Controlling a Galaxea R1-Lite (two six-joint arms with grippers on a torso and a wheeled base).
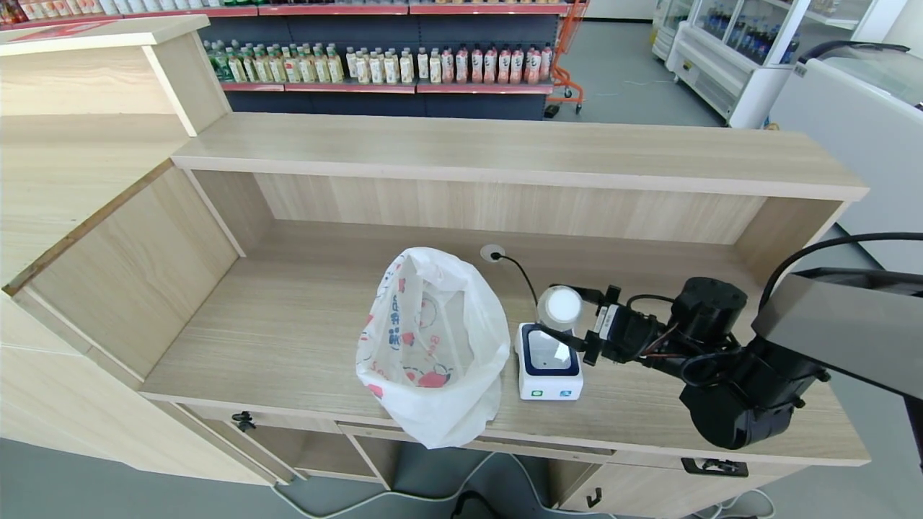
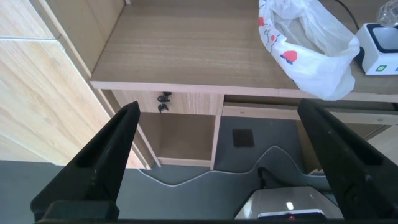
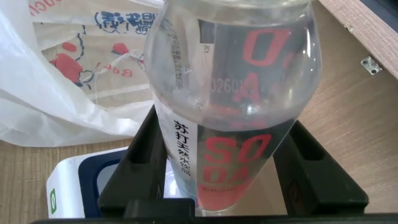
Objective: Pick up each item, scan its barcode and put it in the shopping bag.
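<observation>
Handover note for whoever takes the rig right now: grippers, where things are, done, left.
Right gripper: shut on the soda bottle, holding it just above the scanner on the counter.
Left gripper: open, empty, low in front of the counter.
Shopping bag: stands open on the counter, beside the scanner on its left.
Done: bottle picked up, now at the scanner.
Left: finish the scan, drop the bottle in the bag.

I count one soda bottle (image 1: 560, 308) (clear, with red lettering), one white plastic shopping bag (image 1: 433, 346), one barcode scanner (image 1: 549, 364), one black cable (image 1: 524, 275) and one wooden table (image 1: 288, 324). On the far shelf (image 1: 324, 88) I see one long row of drink bottles (image 1: 375, 65), too many and too small for a sure count.
</observation>
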